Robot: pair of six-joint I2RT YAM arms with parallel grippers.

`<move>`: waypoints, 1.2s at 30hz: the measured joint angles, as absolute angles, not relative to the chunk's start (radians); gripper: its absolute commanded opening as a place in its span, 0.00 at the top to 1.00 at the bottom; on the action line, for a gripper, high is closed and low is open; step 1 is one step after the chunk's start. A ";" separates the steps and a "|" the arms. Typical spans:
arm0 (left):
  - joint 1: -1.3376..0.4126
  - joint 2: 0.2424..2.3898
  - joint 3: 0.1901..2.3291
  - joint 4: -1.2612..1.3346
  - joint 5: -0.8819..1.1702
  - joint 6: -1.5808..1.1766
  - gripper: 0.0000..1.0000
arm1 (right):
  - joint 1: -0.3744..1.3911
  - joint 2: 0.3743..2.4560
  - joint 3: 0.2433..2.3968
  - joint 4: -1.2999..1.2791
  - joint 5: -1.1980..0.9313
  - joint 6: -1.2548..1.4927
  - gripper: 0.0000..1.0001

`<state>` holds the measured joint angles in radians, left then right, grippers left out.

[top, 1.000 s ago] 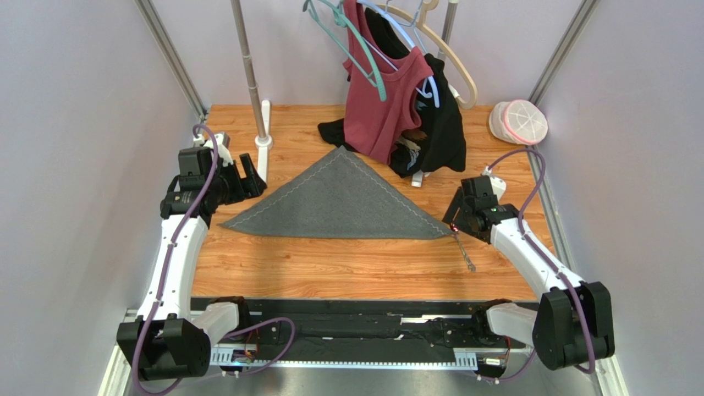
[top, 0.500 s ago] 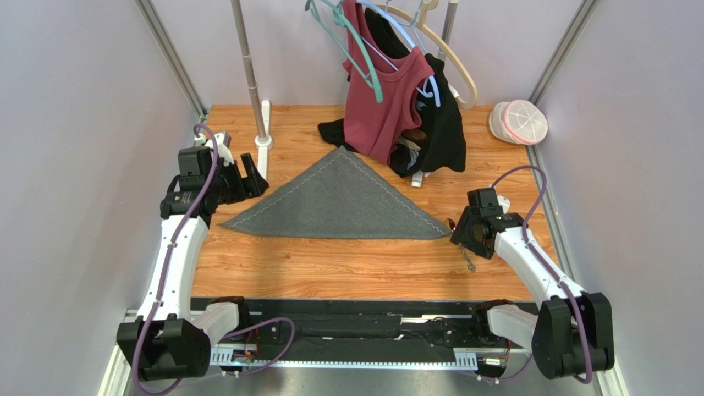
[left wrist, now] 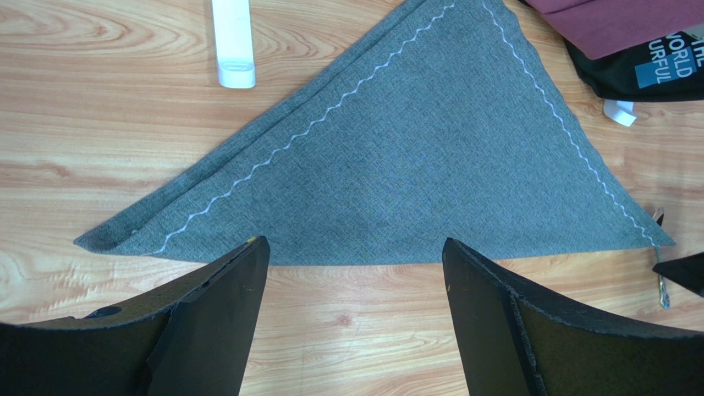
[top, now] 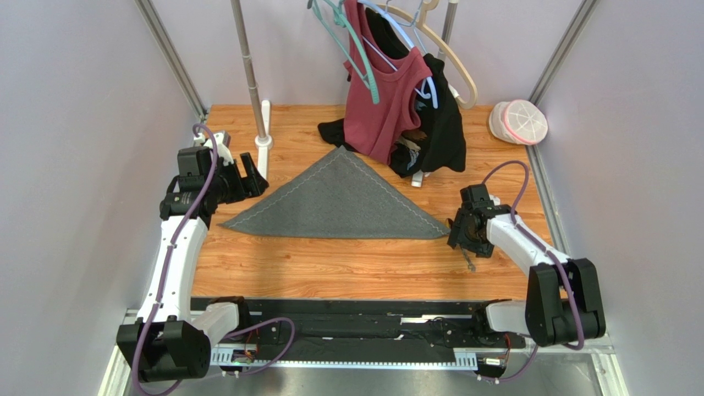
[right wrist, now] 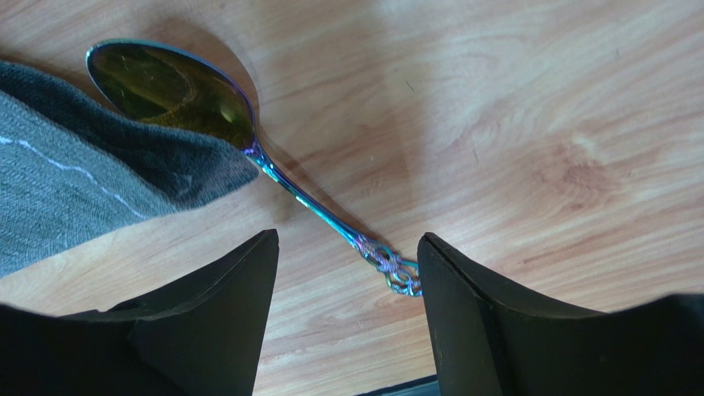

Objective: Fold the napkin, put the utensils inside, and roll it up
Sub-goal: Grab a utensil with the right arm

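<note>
The napkin [top: 339, 202] lies folded into a dark grey triangle with a pale zigzag stitch, its long edge toward me; the left wrist view shows all but its far tip. The spoon [right wrist: 314, 206] rests on the wood at the napkin's right corner [right wrist: 83, 190], which covers part of its golden bowl; in the top view the spoon is a thin line [top: 468, 260]. My right gripper [right wrist: 347, 237] is open low over the spoon, whose ornate handle end lies between the fingers, close to the right one. At the napkin's left tip, my left gripper [left wrist: 355, 243] hangs open above bare wood, holding nothing.
A maroon top [top: 384, 99] and a black garment [top: 442, 124] hang on hangers at the back, reaching the napkin's far tip. A rack pole with a white foot [top: 263, 140] stands back left. A white and pink cap [top: 519, 121] sits in the table's back right corner.
My right arm has drawn toward the near side and its gripper has come down over the spoon's handle, the jaws a little narrower than before. The left arm, napkin and spoon have not moved.
</note>
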<state>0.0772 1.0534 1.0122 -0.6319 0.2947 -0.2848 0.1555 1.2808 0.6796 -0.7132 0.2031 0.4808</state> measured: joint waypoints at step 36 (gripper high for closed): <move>0.077 1.051 1.008 -0.630 0.303 -0.285 0.14 | -0.033 1.435 0.741 -0.636 0.076 0.464 0.88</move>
